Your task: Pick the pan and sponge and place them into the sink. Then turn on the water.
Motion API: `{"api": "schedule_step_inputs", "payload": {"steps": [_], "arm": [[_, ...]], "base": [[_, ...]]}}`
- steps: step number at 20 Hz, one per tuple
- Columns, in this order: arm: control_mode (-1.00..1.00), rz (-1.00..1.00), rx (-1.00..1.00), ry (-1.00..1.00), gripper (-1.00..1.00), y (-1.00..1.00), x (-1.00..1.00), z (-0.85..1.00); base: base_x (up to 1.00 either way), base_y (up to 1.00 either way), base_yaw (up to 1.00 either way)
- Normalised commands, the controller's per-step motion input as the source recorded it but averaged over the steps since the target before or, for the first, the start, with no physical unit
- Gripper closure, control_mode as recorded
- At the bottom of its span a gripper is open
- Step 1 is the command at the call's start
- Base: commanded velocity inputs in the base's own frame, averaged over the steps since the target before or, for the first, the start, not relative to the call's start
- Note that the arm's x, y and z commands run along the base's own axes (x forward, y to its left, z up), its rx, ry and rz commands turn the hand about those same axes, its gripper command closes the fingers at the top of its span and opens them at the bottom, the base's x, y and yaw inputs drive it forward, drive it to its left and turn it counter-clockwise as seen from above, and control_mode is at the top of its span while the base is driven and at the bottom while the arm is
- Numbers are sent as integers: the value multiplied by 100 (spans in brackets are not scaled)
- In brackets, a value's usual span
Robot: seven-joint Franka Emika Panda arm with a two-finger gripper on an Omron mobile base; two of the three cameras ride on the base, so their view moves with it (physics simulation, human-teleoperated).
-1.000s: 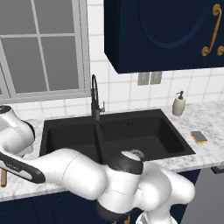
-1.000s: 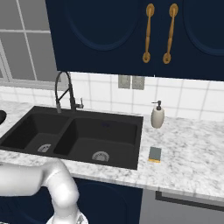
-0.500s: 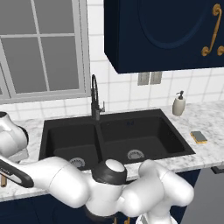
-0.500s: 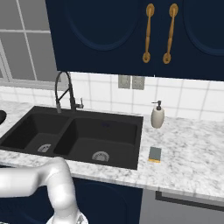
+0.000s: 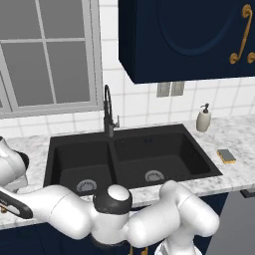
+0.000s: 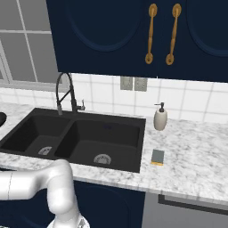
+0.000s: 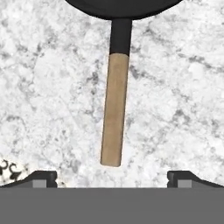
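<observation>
My gripper (image 7: 112,177) is spread wide over the marble table (image 7: 48,87). The pan (image 7: 116,96) lies there, wooden handle pointing straight between my fingertips (image 7: 43,177).

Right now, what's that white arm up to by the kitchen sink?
It is going for the frying pan. The hand view looks straight down at the pan's wooden handle lying on the marble counter, with the pincer open above it and nothing gripped yet. The sponge sits on the counter to the right of the black double sink, near the soap dispenser. Both basins are empty, and no water runs from the faucet.
</observation>
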Motion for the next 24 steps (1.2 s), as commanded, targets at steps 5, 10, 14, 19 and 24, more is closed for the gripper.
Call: {"api": "schedule_step_inputs", "payload": {"steps": [5, 10, 14, 19, 24], "arm": [[-100, -8, 0, 0, -100, 0, 9, -40], [-100, -2, 0, 5, -100, 11, 0, -38], [-100, 0, 0, 2, -100, 9, 0, -41], [-100, 0, 0, 0, -100, 11, 0, -31], [-100, 0, 0, 0, -100, 10, 0, -17]], "base": [[0, 0, 0], [0, 0, 0], [0, 0, 0], [0, 0, 0], [0, 0, 0]]}}
